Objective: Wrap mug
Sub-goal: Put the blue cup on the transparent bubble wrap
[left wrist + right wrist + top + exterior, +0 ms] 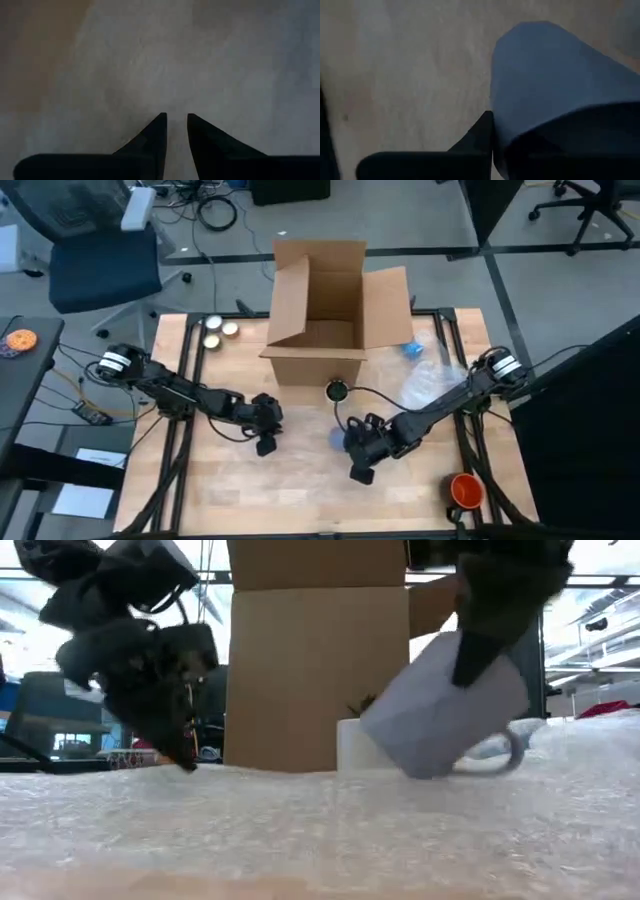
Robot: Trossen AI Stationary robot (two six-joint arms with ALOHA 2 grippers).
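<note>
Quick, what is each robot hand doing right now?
Left gripper: nearly shut, holding nothing, tips down at the bubble wrap.
Right gripper: shut on the mug, which is tilted over the bubble wrap.
</note>
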